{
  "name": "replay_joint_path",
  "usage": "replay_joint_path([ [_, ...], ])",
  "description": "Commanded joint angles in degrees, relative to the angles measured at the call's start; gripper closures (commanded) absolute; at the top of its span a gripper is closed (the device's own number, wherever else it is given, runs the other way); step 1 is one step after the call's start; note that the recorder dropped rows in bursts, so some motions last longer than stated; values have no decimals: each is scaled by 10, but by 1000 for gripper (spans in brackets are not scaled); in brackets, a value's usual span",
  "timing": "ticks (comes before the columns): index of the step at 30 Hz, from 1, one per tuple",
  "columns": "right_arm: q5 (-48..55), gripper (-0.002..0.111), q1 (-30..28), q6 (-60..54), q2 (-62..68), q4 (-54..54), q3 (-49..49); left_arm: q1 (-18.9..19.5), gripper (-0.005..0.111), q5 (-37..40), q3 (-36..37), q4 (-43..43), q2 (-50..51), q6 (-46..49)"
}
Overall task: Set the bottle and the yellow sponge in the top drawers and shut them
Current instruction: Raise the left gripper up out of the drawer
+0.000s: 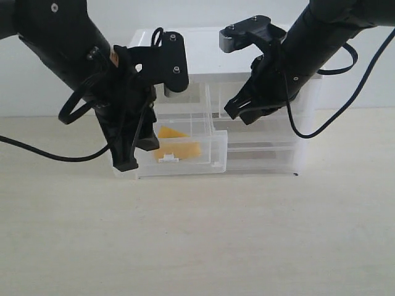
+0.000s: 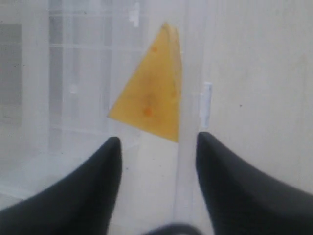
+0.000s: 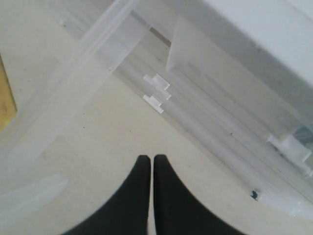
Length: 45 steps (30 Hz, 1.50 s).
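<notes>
The yellow sponge [image 2: 151, 93], a porous orange-yellow wedge with darker pits, lies inside the pulled-out left top drawer [image 1: 216, 151] of clear plastic, just behind its front wall and white tab handle [image 2: 206, 105]. The left wrist view shows the left gripper [image 2: 157, 141] released, tapered black fingers apart on either side of that wall. The right wrist view shows the right gripper [image 3: 152, 164] pinched together on nothing, while the exterior view places it before the translucent cabinet's [image 1: 305, 132] right half.
</notes>
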Motion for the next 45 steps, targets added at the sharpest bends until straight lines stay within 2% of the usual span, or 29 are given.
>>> replay_joint_path([
  [1, 2, 108, -4, -1, -8, -2, -1, 1, 47, -24, -4, 3, -6, -10],
  [11, -2, 108, -4, -1, -8, -2, -1, 1, 47, -1, -4, -14, -35, -18],
  [16, -2, 108, -4, -1, -8, -2, -1, 1, 47, 78, -4, -37, -72, -18],
  [21, -3, 108, -4, -2, -8, -2, -1, 1, 49, 150, -4, -96, -110, -40],
  [23, -2, 108, -4, -2, -8, -2, -1, 1, 59, 196, -3, -102, -122, -79],
  [26, -2, 108, -4, -2, -8, -2, -1, 1, 98, 217, 22, -104, -134, -93],
  [29, -1, 108, -4, -2, -8, -2, -1, 1, 103, 217, 81, -150, -133, -95],
  [31, -1, 108, -4, -2, -8, -2, -1, 1, 103, 179, 131, -197, -132, -85],
  [36, -1, 108, -4, -2, -8, -2, -1, 1, 103, -29, 220, -218, -132, -69],
  [39, 0, 108, -4, -2, -8, -2, -1, 1, 103, -134, 243, -218, -131, -78],
  [45, 0, 108, -4, -2, -8, -1, -1, 1, 103, -234, 246, -174, -106, -93],
])
